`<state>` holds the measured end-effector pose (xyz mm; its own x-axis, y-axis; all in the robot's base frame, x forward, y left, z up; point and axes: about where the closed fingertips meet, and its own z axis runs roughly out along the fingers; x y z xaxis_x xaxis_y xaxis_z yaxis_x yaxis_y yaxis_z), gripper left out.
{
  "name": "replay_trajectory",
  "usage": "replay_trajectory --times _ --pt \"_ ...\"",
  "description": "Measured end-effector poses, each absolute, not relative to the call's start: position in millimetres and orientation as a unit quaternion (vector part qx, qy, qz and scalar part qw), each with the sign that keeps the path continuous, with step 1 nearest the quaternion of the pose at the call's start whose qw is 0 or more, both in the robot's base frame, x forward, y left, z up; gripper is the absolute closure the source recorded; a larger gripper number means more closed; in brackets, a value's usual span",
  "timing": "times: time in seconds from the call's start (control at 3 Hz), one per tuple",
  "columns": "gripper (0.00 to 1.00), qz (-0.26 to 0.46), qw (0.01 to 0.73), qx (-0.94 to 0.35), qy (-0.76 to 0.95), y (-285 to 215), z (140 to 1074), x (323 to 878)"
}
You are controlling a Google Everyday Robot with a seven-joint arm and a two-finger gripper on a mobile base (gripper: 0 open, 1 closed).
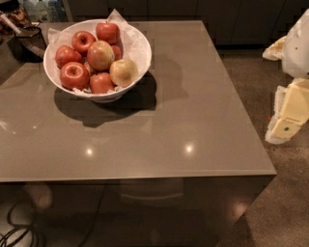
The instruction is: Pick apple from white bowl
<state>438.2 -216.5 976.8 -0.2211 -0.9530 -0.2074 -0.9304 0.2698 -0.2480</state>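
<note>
The white bowl [143, 47], lined with crumpled white paper, stands on the back left part of the grey table [193, 111]. It holds several apples. The apple [123, 72], pale yellow-tan with a faint blush, lies at the bowl's front right, against the rim. A larger red-and-yellow streaked apple [100, 54] sits in the middle, with deep red apples [74, 75] around it. My gripper [288, 115], white and pale yellow, hangs at the right edge of the view, off the table's right side and well away from the bowl.
The table's right edge and front edge drop to a dark speckled floor [285, 202]. Dark clutter [24, 34] sits at the back left corner. Cables [14, 231] lie on the floor at the bottom left. Dark cabinets [193, 9] line the back.
</note>
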Motion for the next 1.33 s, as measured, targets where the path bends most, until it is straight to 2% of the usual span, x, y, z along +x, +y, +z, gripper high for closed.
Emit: replay_trajectory --times 0.33,0.67,1.0,1.33 --pt "0.00 -0.035 0.160 -0.603 0.781 -216.5 976.8 438.2" --pt "0.00 -0.009 0.171 -0.606 0.777 -163.7 1006.7 490.4" --pt "0.00 -0.009 0.172 -0.606 0.777 -163.6 1006.7 490.5" --pt "0.00 -0.004 0.186 -0.617 0.765 -132.8 1003.9 513.9"
